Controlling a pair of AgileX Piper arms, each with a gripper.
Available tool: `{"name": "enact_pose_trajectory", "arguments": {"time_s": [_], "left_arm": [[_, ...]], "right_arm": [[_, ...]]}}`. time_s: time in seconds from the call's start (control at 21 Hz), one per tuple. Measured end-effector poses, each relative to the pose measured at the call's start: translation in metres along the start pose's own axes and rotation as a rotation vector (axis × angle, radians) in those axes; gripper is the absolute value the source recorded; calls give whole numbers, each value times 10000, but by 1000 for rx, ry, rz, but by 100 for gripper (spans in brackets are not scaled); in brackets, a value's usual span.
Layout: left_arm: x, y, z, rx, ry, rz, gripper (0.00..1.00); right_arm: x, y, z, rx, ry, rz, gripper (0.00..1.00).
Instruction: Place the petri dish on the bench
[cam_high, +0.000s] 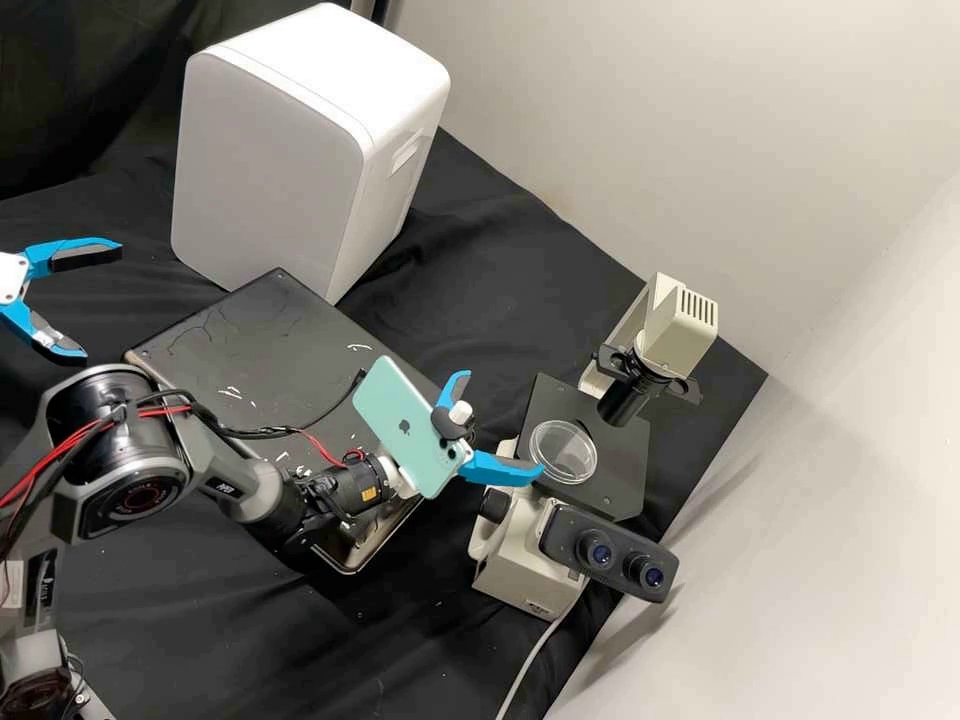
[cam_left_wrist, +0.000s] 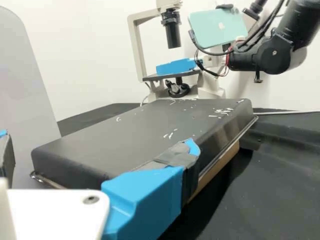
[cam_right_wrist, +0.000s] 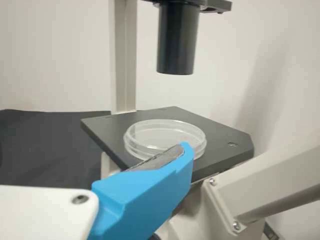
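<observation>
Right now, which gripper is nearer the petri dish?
Right. The right gripper is open beside the dish on the microscope stage; the left gripper hangs far off, on the other side of the black tray.

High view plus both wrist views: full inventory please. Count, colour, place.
petri dish: 1, clear, on the microscope's black stage, below the lens tube
microscope: 1, off-white and black, at the bench's right edge by the wall
box: 1, white, at the back of the bench
slab: 1, black, flat, mid-bench in front of the box
bench: 1, covered in black cloth
phone: 1, mint green, mounted on the right arm's wrist
right end effector: 1, blue fingers, open, one finger at the dish's rim, contact unclear
left end effector: 1, blue fingers, open, over the bench's left side
</observation>
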Motion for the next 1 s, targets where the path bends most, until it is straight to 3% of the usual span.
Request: {"name": "enact_pose_trajectory", "arguments": {"time_s": [0.29, 0.38, 0.81, 1.0], "left_arm": [[6, -13, 6, -2, -4, -8, 100], [6, -13, 6, 8, -4, -7, 100], [12, -30, 6, 11, -8, -17, 100], [11, -33, 16, 15, -19, -19, 100]], "right_arm": [[63, 27, 73, 2, -26, 2, 100], [75, 41, 68, 2, -24, 6, 100], [146, 190, 82, -4, -22, 53, 100], [140, 231, 118, -2, -37, 64, 100]]}}
